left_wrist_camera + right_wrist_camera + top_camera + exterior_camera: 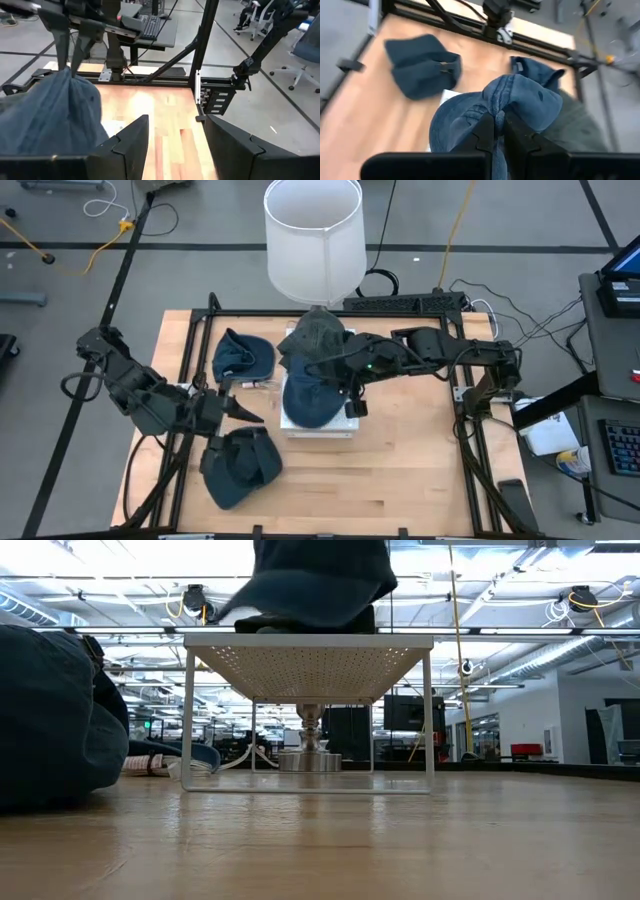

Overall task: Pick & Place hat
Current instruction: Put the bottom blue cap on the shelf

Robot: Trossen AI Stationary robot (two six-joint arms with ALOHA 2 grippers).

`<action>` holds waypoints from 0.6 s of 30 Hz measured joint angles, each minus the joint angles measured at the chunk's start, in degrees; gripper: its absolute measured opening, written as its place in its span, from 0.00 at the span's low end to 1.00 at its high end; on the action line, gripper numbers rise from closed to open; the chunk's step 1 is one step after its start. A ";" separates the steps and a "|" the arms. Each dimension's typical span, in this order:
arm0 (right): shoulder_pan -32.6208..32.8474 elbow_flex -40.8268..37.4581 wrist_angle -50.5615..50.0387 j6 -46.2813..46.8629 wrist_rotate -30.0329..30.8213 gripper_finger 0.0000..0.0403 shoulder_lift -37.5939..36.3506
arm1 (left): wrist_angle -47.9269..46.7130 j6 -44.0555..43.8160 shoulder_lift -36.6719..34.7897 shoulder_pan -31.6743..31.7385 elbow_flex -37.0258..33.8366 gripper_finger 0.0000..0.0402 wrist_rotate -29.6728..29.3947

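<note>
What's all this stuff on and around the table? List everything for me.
Hats: four. Blue, in the air above the white rack, pinched by the right claw; dark grey-green behind it; blue at the back left; blue at the front left.
Rack: one, white, perforated top, table centre.
Lampshade: one, white, behind the table.
Table: one, light wood, black frame.
Right claw: shut on the raised hat's fabric.
Left claw: open, empty, between the two left hats.

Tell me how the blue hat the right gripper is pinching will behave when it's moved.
Probably floppy: the hat bunches where the right gripper pinches it. Likely light, since that small pinch gathers the cloth. It may sag and drag on the white rack.
</note>
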 joint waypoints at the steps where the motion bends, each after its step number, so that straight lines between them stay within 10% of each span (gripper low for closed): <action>1: -0.02 0.00 0.06 -1.56 0.79 0.03 0.00 | -0.36 0.01 -0.06 0.08 0.00 0.49 0.00; 18: -4.53 -0.02 -0.12 -15.01 -13.09 0.03 0.00 | -0.47 -1.11 -0.20 0.30 0.00 0.49 -5.94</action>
